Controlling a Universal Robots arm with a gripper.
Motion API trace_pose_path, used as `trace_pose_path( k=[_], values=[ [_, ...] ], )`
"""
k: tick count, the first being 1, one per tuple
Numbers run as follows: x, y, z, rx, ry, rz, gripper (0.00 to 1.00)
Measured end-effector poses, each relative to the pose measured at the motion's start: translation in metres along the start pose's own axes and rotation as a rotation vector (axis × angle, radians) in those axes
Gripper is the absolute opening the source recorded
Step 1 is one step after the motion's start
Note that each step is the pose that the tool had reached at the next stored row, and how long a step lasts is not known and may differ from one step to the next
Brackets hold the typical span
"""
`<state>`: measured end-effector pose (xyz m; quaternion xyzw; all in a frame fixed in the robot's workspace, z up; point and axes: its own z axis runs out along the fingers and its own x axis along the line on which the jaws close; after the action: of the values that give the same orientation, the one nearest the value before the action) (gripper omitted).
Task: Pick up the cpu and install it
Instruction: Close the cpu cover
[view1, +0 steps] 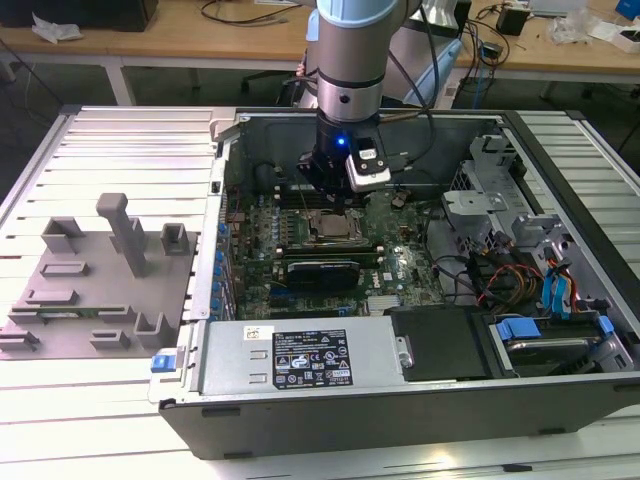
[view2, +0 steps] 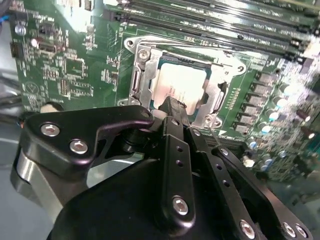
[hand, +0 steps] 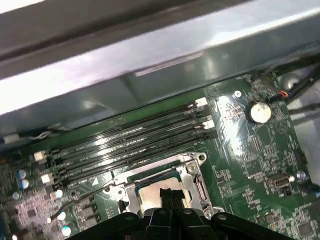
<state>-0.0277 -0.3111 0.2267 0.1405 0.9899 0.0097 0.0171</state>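
While the flat silvery cpu (view2: 176, 86) sits in its socket (view2: 140, 76), the black hand (view2: 172, 104) is pinched together.

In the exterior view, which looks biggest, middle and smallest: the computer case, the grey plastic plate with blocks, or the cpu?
1. Open black metal computer case
2. Grey plastic fixture plate
3. Silvery square cpu, smallest by far

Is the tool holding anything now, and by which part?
It cannot be told: the tool stands over one edge of the cpu, which lies in the socket, and the contact is hidden.
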Motion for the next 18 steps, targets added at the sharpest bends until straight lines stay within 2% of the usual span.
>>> trace_pose_path(
  k=[4, 6, 8, 9, 10, 15, 18],
  values=[
    [0.0, 0.0, 0.0003, -0.0002, 0.0012, -0.078, 0.11],
    [0.0, 0.0, 0.0006, 0.001, 0.002, -0.147, 0.11],
    [0.0, 0.0, 0.0007, 0.0026, 0.0023, -0.188, 0.11],
    [0.0, 0.0, 0.0008, 0.0074, 0.002, -0.226, 0.11],
    [0.0, 0.0, 0.0008, 0.0137, 0.0014, -0.235, 0.11],
    [0.002, -0.0013, 0.0009, 0.0147, 0.0013, -0.236, 0.11],
    [0.0075, -0.0055, 0.0011, 0.0154, 0.0012, -0.236, 0.11]
  ],
)
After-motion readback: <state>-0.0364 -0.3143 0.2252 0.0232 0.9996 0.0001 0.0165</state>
